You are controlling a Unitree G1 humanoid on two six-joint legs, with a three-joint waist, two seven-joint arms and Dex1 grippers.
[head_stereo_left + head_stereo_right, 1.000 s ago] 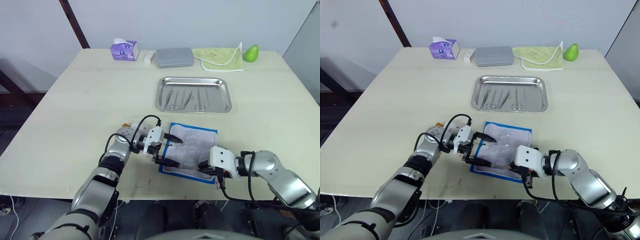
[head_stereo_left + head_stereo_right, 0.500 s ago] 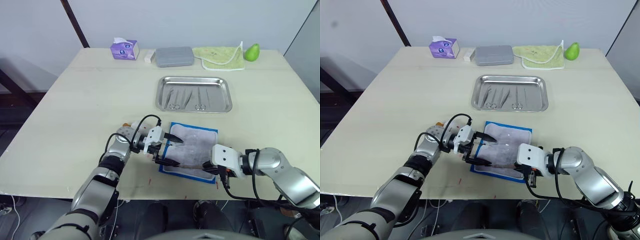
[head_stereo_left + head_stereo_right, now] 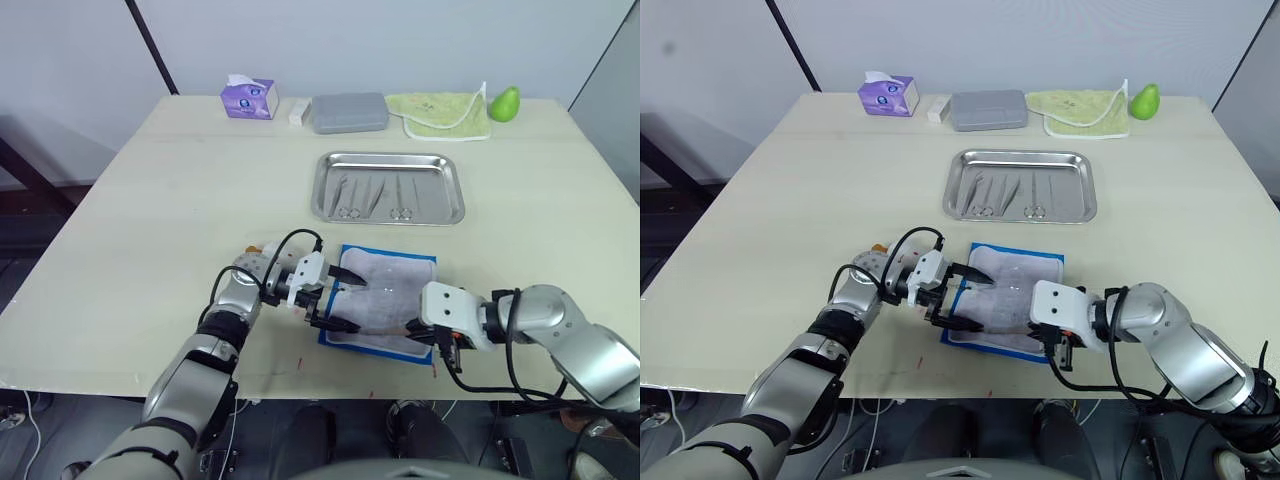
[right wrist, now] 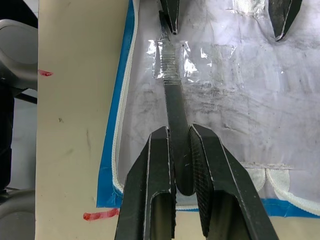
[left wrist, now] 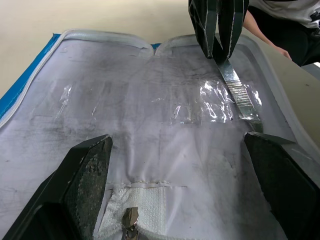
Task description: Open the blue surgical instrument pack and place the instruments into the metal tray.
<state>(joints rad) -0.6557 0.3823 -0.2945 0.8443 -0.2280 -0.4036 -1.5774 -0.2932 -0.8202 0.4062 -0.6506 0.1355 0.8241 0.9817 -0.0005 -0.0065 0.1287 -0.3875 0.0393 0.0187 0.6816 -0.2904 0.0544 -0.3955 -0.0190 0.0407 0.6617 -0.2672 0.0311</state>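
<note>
The blue surgical instrument pack [image 3: 392,290] lies unfolded near the table's front edge, its pale lining facing up. My left gripper [image 3: 345,303] stands open over the pack's left edge, fingers wide apart [image 5: 177,137]. From the pack's front right corner my right gripper [image 4: 179,135] is shut on a thin flat silver instrument [image 4: 175,107]. That instrument's far end lies in a clear plastic pocket of the lining [image 5: 239,89]. Behind the pack sits the metal tray [image 3: 388,158] with several silver instruments [image 3: 352,196] lying in it.
Along the far edge stand a purple tissue box [image 3: 248,100], a small white item [image 3: 296,113], a grey case [image 3: 348,113], a green cloth [image 3: 438,112] and a green pear [image 3: 503,104]. Bare tabletop lies left and right of the tray.
My right gripper has risen slightly, still at the pack's front right corner. The left gripper has stayed open in place.
</note>
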